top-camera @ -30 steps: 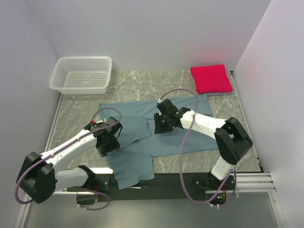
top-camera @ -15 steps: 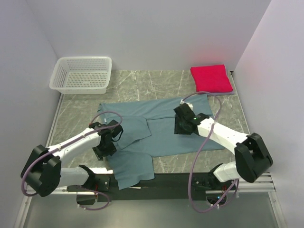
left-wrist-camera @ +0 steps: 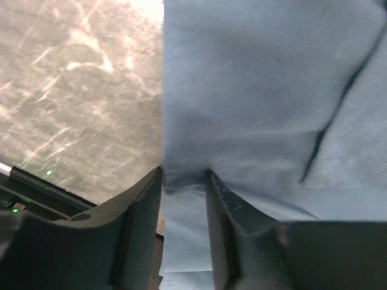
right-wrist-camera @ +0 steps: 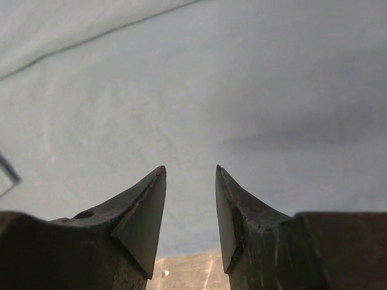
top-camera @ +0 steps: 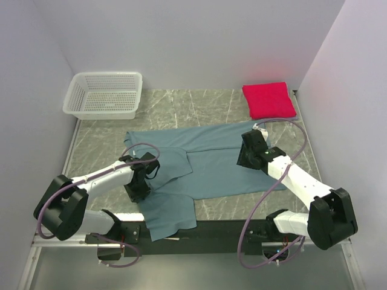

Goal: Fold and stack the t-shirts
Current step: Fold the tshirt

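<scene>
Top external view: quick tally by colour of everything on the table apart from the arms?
Teal-blue t-shirt: 1
Crimson-pink t-shirt: 1
White mesh basket: 1
Greyish-purple t-shirt: 1
Total: 4

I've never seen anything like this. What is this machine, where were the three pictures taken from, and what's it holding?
These are two robot arms bolted to a table, each ending in two fingers. The wide picture looks down from above; the close-ups come from a camera on each wrist. A teal t-shirt lies spread out, a folded red t-shirt sits far right, a white basket far left. The left fingers stand astride the teal shirt's edge; the right fingers hang open over it, holding nothing.
</scene>
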### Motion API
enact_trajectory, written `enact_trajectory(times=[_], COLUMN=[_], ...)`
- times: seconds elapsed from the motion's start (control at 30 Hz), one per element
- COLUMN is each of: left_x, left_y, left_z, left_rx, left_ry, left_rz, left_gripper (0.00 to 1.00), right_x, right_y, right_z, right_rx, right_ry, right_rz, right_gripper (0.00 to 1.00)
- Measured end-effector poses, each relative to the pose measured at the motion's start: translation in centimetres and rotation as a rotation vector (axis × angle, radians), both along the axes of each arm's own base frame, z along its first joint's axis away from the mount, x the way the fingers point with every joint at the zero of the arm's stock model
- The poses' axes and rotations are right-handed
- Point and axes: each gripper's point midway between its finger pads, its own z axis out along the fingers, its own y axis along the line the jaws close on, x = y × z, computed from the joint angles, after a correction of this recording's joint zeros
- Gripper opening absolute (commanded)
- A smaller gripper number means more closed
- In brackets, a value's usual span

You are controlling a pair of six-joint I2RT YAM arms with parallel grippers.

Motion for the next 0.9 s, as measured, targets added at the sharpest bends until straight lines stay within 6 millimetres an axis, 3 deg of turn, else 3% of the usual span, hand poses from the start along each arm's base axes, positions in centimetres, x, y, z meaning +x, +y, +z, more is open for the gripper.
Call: enact_trajectory(times=[0.17,0.43,0.6,0.9], left_x=[0.2,0.0,0.6,1.1], left_y=[-0.5,-0.4,-0.7,-1.1], left_z=[-0.1,0.1,1.2,1.8], left_rx=[-0.03,-0.026,-0.03,-0.054], left_ry=[-0.01,0.0,-0.021,-0.043], left_rz=[0.0,0.001,-0.006,-0.046], left_gripper=[0.18,0.01,0.0,0.01], right_x=[0.3,-0.3,-2.9,-6.5], right_y=[-2.3,-6.5,-9.4,-14.9], right_z=[0.3,0.6,-1.1,-3.3], right_rx=[-0.009,-0.017,-0.016,0.029], right_ry=[-0.023,-0.021,0.068,0.186], right_rz=[-0.082,-0.262,-0.411,-0.724], right_gripper=[0.45,0.5,0.56,0.56])
